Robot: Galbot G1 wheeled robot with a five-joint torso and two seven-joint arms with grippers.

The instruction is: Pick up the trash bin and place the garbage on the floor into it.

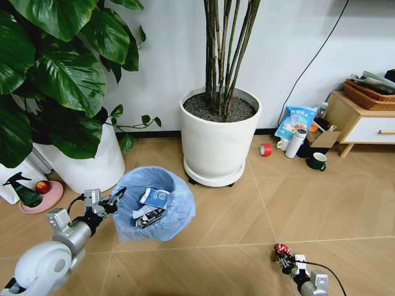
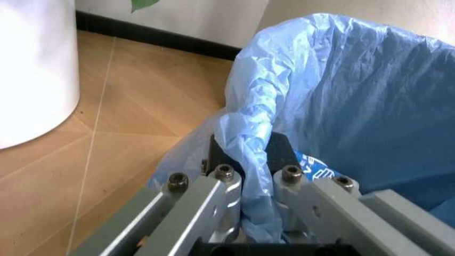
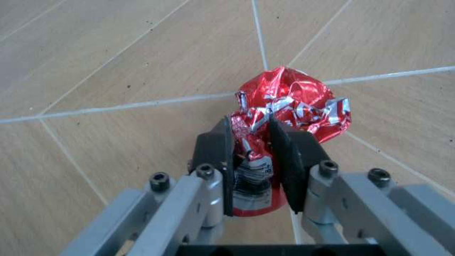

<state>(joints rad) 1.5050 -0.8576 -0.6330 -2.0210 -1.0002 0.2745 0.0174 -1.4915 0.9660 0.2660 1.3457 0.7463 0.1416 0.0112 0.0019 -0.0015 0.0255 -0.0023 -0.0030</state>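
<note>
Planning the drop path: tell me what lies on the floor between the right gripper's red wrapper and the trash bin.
Bare floor in the head view. The right gripper holds the red wrapper; the trash bin is gripped at its rim by the left gripper.

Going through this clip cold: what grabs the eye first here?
The small round bin lined with a crinkled light-blue plastic bag stands out, its rim pinched by the left gripper, with packets already inside. Lower right, the right gripper is shut on a crumpled shiny red wrapper above the tan chevron wooden floor. Behind stands a big white plant pot.
</note>
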